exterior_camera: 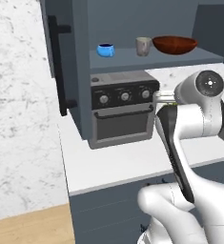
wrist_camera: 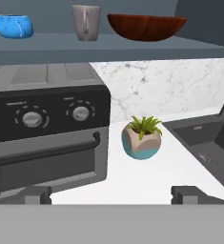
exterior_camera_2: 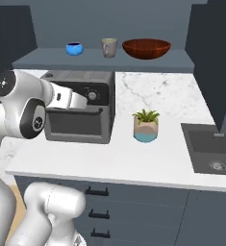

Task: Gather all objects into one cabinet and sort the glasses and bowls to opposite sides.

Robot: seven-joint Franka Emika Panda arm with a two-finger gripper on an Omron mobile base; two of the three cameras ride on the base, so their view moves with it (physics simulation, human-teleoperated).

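The cabinet [exterior_camera: 80, 57] stands open, its door swung aside with the long black handle [exterior_camera: 60, 66] facing out, and its shelf [exterior_camera_2: 105, 61] sits above and behind the countertop [exterior_camera_2: 133, 158].

On that shelf three vessels stand in a row, apart from one another. The reddish-brown bowl [wrist_camera: 146, 26] is at the right end, the grey-beige mug [wrist_camera: 86, 22] upright in the middle just beside the bowl, and a blue vessel [wrist_camera: 14, 25] at the left end.

The toaster oven [exterior_camera_2: 78, 108] sits on the counter directly under the shelf's left part, with a small potted plant [wrist_camera: 142, 138] to its right.

The gripper [wrist_camera: 111, 193] is held low in front of the oven, over the counter, jaws spread wide and empty.

The relation that matters: every shelf item lies above and beyond the jaws, with the oven's top between the hand and the shelf edge. The mug is most nearly in line with the hand, and its long axis is vertical. In my judgement a reach must rise over the oven before going forward.
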